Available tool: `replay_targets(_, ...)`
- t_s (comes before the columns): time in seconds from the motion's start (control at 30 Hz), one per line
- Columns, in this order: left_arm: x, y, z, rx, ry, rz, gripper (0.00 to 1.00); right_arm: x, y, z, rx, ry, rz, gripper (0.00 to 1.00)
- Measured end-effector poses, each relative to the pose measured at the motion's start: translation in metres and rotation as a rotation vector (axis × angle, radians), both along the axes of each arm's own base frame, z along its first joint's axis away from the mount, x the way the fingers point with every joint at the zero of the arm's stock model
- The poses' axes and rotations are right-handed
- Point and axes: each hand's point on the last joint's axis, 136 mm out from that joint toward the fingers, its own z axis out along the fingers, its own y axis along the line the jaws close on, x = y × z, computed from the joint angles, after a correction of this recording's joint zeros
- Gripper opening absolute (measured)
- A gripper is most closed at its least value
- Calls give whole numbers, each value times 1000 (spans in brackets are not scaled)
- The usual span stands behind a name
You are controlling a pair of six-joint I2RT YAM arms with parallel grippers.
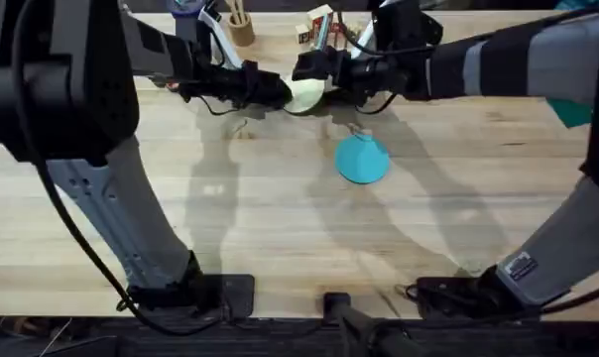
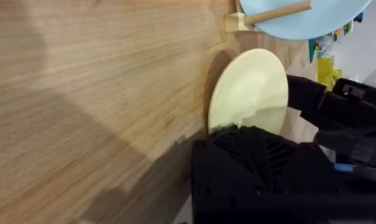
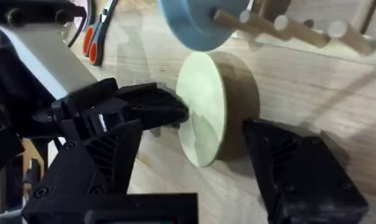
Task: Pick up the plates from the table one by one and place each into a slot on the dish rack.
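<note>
The cream plate (image 1: pixel 306 96) stands on its edge on the table (image 1: pixel 280 228) at the back middle. My left gripper (image 1: pixel 280 93) reaches in from the left and is shut on the plate's rim (image 3: pixel 178 111). My right gripper (image 1: pixel 314 71) comes in from the right and is open, one finger on either side of the cream plate (image 3: pixel 203 106) with a gap to each face. The turquoise plate (image 1: pixel 363 161) stands among the dowel pegs (image 3: pixel 281 28) of the dish rack (image 2: pixel 269 14), just in front of the grippers.
A round wooden cup of sticks (image 1: pixel 241 28) and small boxes (image 1: pixel 317 28) stand at the table's back edge. A teal sheet (image 1: pixel 577 111) lies at the right edge. Orange-handled scissors (image 3: pixel 94 37) lie behind the left arm. The front half of the table is bare wood.
</note>
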Motion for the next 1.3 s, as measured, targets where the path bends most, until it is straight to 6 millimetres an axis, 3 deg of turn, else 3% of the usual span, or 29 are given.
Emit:
replay_targets(0.4,0,0,0,0,0,0,39,-4,10,-3,-24,1,-20,835)
replay_targets(0.63,0,0,0,0,0,0,39,-2,10,-5,-34,11,-63,450)
replay_targets(0.77,0,0,0,0,0,0,39,0,8,-5,-39,15,-83,297)
replay_targets(0.83,0,1,0,-1,1,1,40,2,5,-7,-47,16,-97,88)
replay_targets(0.87,0,1,0,-2,1,3,40,3,4,-6,-43,20,-103,53)
replay_targets(1.3,0,2,0,-2,4,5,39,3,5,-5,-36,14,-100,32)
